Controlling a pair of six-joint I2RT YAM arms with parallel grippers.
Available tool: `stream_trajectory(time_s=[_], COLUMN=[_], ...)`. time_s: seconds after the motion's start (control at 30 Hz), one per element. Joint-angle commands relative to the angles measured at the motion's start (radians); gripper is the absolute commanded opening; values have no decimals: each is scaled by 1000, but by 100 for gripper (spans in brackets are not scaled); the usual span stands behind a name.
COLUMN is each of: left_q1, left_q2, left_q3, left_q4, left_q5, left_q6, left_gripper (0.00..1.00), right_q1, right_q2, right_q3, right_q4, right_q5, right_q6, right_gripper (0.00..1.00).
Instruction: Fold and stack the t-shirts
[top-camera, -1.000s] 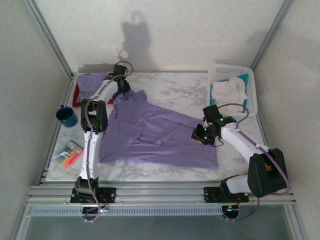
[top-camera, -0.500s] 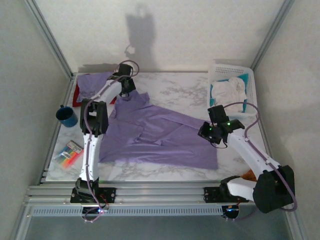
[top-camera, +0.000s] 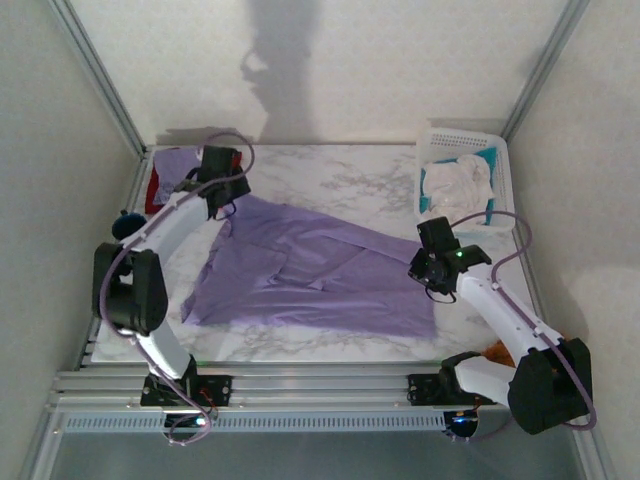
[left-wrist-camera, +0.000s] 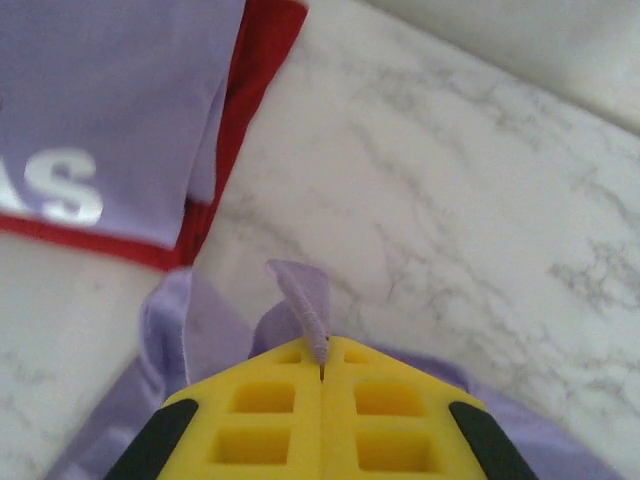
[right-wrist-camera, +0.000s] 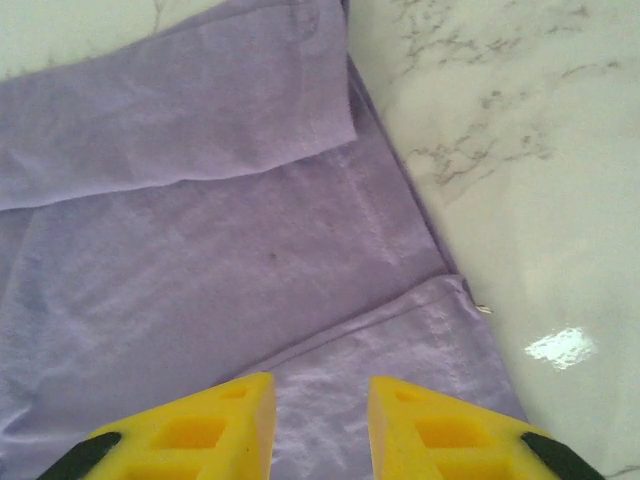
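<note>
Lying across the middle of the surface (top-camera: 350, 180) is the plain shirt (top-camera: 320, 270), lavender and mostly spread flat. It reaches from near the far left corner toward the right edge, and some folds and creases run through its middle.

The left tool (left-wrist-camera: 322, 368) is at the far left end of this shirt. Its yellow fingers (left-wrist-camera: 260, 420) are pressed together and pinch a small ridge of lavender cloth, which stands up between them.

Just beyond it, in the far left corner, the lettered shirt (left-wrist-camera: 110, 100) lies folded on top of the red shirt (left-wrist-camera: 262, 60). The red cloth shows as a border along its edge. The white letters are cut off at the picture's edge, so I cannot read them.

The right tool (right-wrist-camera: 320, 405) is over the right end of the plain shirt, near the right edge of the surface. Its jaws stand a little apart, with a narrow gap and nothing between them. I cannot tell if they touch the cloth. Below them a seam and a folded flap of the shirt are visible, with bare marble just to the right.

A white basket (top-camera: 500, 160) stands in the far right corner and holds a white cloth (top-camera: 460, 180). A dark blue mug (top-camera: 125, 222) is at the left edge, partly hidden by the left arm.
</note>
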Motion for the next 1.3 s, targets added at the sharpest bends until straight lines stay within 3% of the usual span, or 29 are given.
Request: stream_trajectory(time_s=[0.0, 0.23, 0.57, 0.73, 1.27], left_q1=[0, 8, 8, 7, 8], left_q2=[-82, -235, -325, -329, -287], left_q3=[-136, -296, -471, -514, -473], left_q4=[32, -26, -18, -3, 1], left_q5=[33, -16, 35, 42, 48], left_q6=[-47, -54, -101, -111, -98], left_gripper=[0, 0, 0, 0, 0], right_q1=[-14, -54, -86, -139, -270], right_q2=[-25, 57, 195, 188, 367], right_q3=[-9, 20, 58, -34, -10], right_q4=[-37, 15, 164, 391, 559], right_q5=[54, 56, 174, 134, -61], right_q6=[11, -86, -228, -248, -255], right_gripper=[32, 29, 29, 32, 32])
